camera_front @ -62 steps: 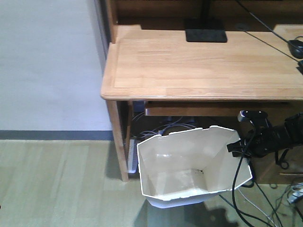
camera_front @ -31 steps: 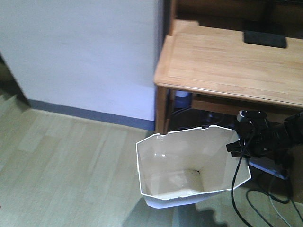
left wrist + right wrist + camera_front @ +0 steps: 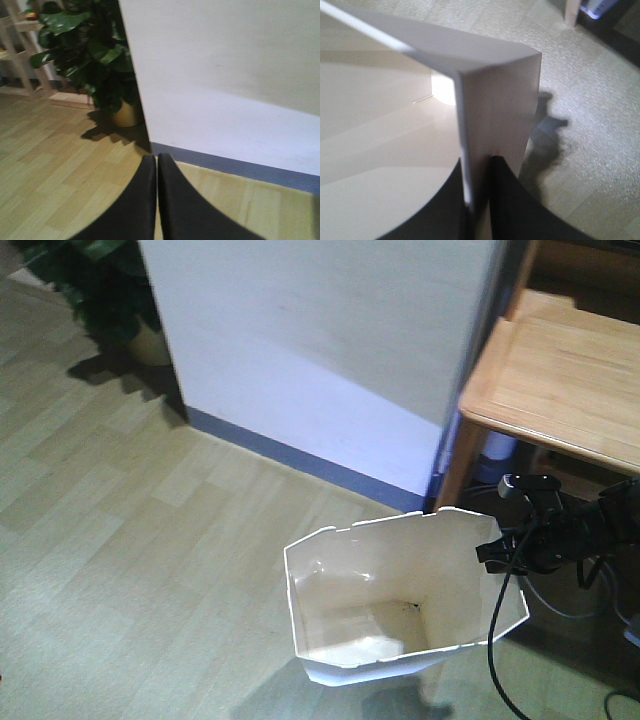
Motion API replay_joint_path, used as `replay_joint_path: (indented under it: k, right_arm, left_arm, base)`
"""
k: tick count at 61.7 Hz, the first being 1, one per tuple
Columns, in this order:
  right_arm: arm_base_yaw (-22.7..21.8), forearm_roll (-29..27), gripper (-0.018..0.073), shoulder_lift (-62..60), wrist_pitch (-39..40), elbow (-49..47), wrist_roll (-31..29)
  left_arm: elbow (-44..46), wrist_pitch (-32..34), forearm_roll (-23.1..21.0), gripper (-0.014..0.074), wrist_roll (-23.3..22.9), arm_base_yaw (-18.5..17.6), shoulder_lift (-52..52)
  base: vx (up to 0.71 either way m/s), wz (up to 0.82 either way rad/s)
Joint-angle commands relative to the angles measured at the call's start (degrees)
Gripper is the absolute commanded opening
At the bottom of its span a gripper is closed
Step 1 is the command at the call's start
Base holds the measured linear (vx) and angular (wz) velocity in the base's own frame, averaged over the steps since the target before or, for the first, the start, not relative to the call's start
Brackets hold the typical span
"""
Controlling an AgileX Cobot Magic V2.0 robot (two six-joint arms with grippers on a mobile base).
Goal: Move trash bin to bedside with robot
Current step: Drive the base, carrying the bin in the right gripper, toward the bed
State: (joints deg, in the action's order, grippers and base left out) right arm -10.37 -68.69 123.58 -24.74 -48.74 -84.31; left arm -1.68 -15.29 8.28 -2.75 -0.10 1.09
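Trash bin (image 3: 370, 580) sits low centre in the front view, mouth up, over pale plank floor (image 3: 130, 540). Cannot tell if its base touches down.

Edges: white wall (image 3: 330, 350) with blue skirting (image 3: 300, 455) runs just behind the bin. Desk (image 3: 560, 380) corner and leg are near its right rear. Open floor is wide to the left. Potted plant (image 3: 85, 280) stands in the far left corner, well apart.

Right gripper (image 3: 488, 552) is clamped on the bin's right rim: 1 finger inside, 1 outside, thin wall between them. The right arm comes in level from the right, with a black cable (image 3: 497, 640) looping down beside the bin.

Left gripper (image 3: 156, 159) is closed, its 2 fingers touching, holding nothing, aimed toward the skirting.
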Motion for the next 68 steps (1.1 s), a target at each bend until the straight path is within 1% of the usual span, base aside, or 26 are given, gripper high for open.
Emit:
replay_joint_path:
  k: [1, 30, 68]
  right_arm:
    - [-0.22, -3.34, -0.0007, -4.10, -8.39, -1.00, 0.55]
    - [-0.22, -3.34, -0.0007, -4.10, -8.39, -1.00, 0.55]
    - [-0.22, -3.34, -0.0007, -4.10, -8.39, -1.00, 0.55]
  left_arm:
    - [-1.65, 4.20, -0.24, -0.0006, -0.46, -0.35, 0.57]
    - [-1.65, 4.20, -0.24, -0.0006, -0.46, -0.35, 0.57]
    - [-1.65, 4.20, -0.24, -0.0006, -0.46, -0.35, 0.57]
  base:
    - [-0.03, 0.47]
    - [0.03, 0.48]
    - [0.13, 0.69]
